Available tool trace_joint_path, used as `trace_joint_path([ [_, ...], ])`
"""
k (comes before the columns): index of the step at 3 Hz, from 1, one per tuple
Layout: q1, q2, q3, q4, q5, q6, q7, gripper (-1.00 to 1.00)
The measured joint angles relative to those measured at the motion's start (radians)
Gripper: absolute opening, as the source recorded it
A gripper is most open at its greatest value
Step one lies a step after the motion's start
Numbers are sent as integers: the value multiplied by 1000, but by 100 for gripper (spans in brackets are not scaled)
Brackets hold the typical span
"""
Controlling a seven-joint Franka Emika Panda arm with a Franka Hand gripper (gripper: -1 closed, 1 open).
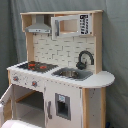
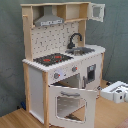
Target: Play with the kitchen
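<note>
A grey curtain (image 1: 117,60) hangs behind everything, and I see a wooden floor (image 2: 20,119) in the second exterior view. The kitchen (image 2: 62,60) stands on that floor against the curtain. Its oven door (image 2: 70,104) hangs swung out below the stovetop (image 2: 52,59); the faucet (image 2: 75,40) rises beside the sink (image 1: 71,73). My gripper (image 2: 118,91) sits low, to the second exterior view's right of the kitchen, apart from the oven door. It stands wide open and holds nothing.
</note>
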Motion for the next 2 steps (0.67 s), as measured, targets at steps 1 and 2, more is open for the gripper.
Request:
trace_joint_path([
  [1, 39, 77, 2, -4, 11, -27, -45, 100],
  [2, -23, 87, -19, 8, 9, 52, -56, 100],
])
